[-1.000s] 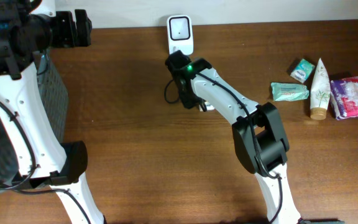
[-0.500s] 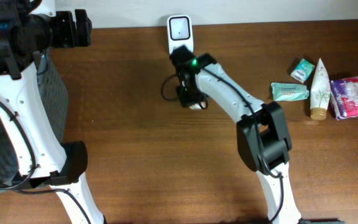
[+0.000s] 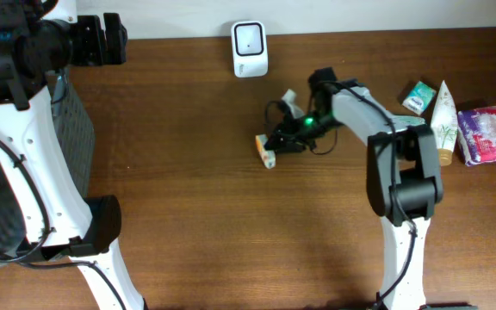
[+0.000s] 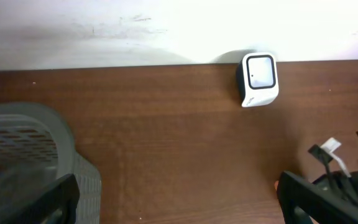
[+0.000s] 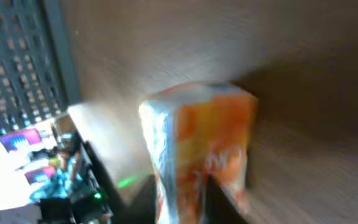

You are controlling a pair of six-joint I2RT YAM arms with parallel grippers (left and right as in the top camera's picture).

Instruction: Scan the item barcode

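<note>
The white barcode scanner (image 3: 250,39) stands at the table's back edge and also shows in the left wrist view, scanner (image 4: 259,79). The item is a small orange packet (image 3: 267,154), low over the table's middle, forward and right of the scanner. My right gripper (image 3: 281,143) is shut on it. In the blurred right wrist view the dark fingers (image 5: 225,200) flank the orange packet (image 5: 204,143), my right gripper (image 5: 188,193) round its lower end. My left gripper (image 4: 179,205) hangs open and empty at the back left, left gripper (image 3: 110,39) beside the basket.
A grey mesh basket (image 3: 74,116) sits at the left, basket (image 4: 30,146). At the right lie a green packet (image 3: 401,127), a small teal box (image 3: 418,96), a white tube (image 3: 443,120) and a pink package (image 3: 487,133).
My right arm has swung away from the scanner, toward the table's middle and right, carrying the orange packet. The left arm has not moved.
</note>
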